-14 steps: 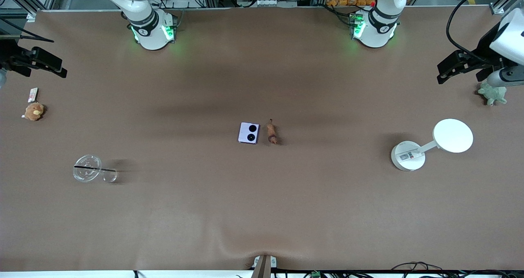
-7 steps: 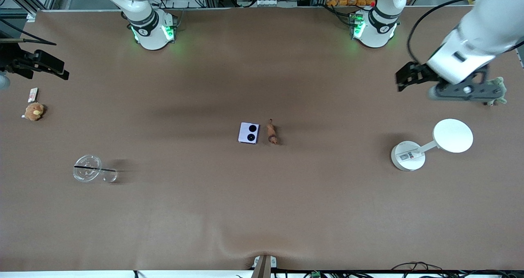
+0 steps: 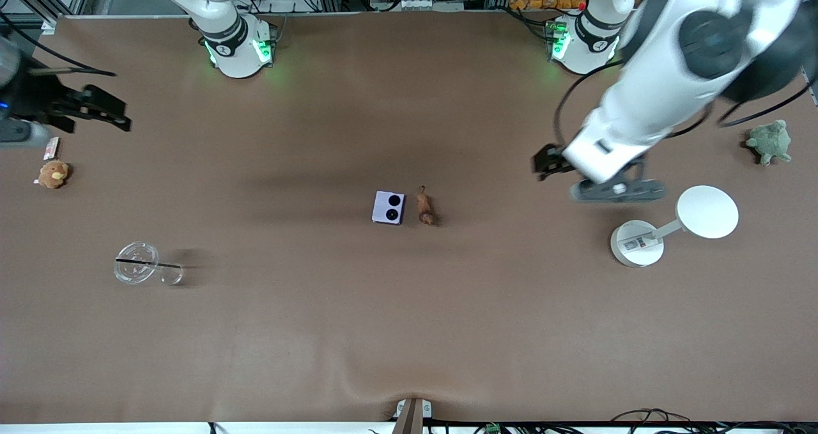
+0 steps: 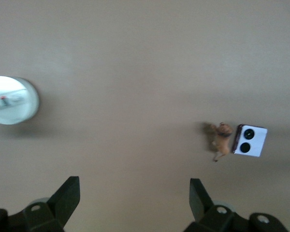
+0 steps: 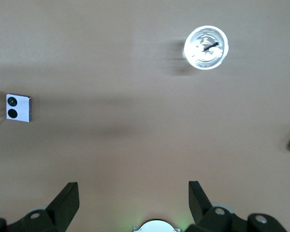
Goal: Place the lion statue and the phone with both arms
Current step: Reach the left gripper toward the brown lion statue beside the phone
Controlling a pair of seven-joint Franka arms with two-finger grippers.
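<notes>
Left gripper (image 3: 543, 163), jaws spread and empty, hangs over bare worktop (image 3: 409, 332) between the white stand (image 3: 639, 242) and the lion statue (image 3: 424, 208), apparently lined up for a reach. Right gripper (image 3: 112, 116), also spread and empty, hangs at its own end, above the tan plush (image 3: 53, 174). Lion statue lies just beside the phone (image 3: 388, 208), on the left arm's side; both untouched mid-worktop.

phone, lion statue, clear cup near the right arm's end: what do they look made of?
Phone: probably painted metal or glass, going by its smooth, flat lavender face with two glossy black lenses.
Lion statue: looks like hard resin or painted plastic; brown-orange, matte, with a rigid moulded shape.
Clear cup: likely thin transparent plastic, since the table shows through it. It stands upright.
</notes>
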